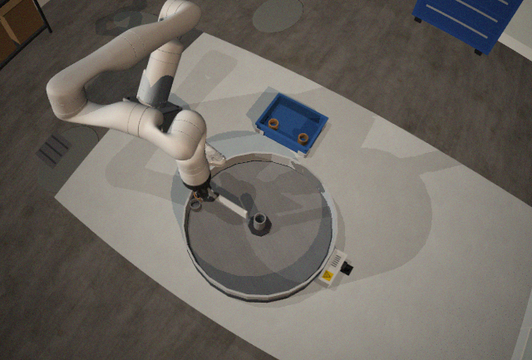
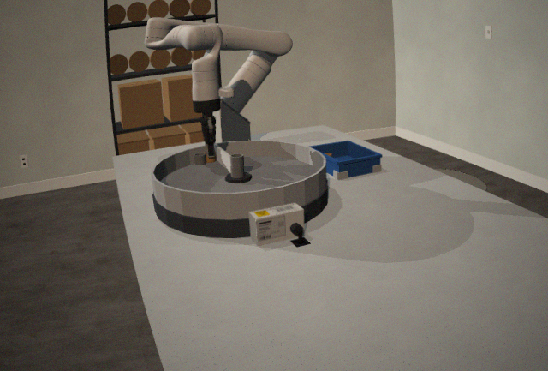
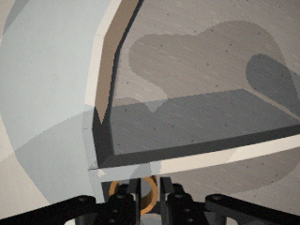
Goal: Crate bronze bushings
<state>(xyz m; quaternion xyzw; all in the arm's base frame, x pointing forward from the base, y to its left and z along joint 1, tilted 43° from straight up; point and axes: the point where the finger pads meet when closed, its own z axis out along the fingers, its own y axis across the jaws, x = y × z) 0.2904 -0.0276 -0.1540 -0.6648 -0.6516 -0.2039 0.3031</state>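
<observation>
A bronze bushing (image 2: 211,159) (image 3: 154,198) stands on the turning table (image 1: 258,265) (image 2: 183,178) (image 3: 211,61) near its rim. My gripper (image 1: 200,197) (image 2: 211,152) (image 3: 150,190) is low over it, pointing down. The fingertips stand a small gap apart, one over the bushing's hole and one outside it, with its wall between them; no firm grip shows. A steel bushing (image 1: 195,201) (image 2: 200,158) stands right beside it. The blue crate (image 1: 281,144) (image 2: 358,165) holds two bronze bushings, one at its left (image 1: 273,127) and one at its front corner (image 1: 302,142).
A raised wall (image 1: 262,297) (image 2: 199,203) rings the turning table. A pale bar (image 1: 232,206) (image 2: 224,156) runs from near my gripper to the grey centre post (image 1: 259,222) (image 2: 237,166). A white box (image 1: 332,266) (image 2: 276,224) stands outside the wall.
</observation>
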